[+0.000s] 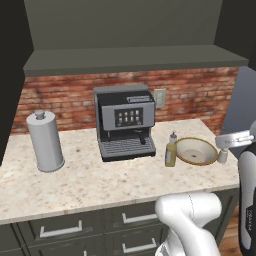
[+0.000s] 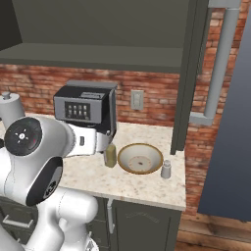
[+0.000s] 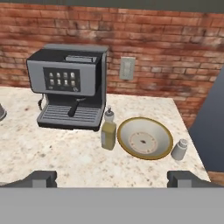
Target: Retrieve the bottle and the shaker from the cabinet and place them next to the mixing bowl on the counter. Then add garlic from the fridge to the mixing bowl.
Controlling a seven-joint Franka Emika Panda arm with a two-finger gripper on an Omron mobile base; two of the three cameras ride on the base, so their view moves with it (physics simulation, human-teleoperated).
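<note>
No legible writing appears on the coffee machine (image 3: 70, 85); its panel shows small icons. The bottle (image 3: 108, 131) stands on the counter (image 3: 52, 153), just left of the mixing bowl (image 3: 144, 138); the shaker (image 3: 179, 149) stands just right. The gripper (image 3: 112, 178) hangs above the counter, fingers wide apart, empty. The left base view adds a paper towel holder (image 1: 45, 141).

Bottle (image 3: 108, 134) left of mixing bowl (image 3: 145, 138), shaker (image 3: 179, 149) right, coffee machine (image 3: 70, 86) behind-left, all on counter (image 3: 52, 153).
</note>
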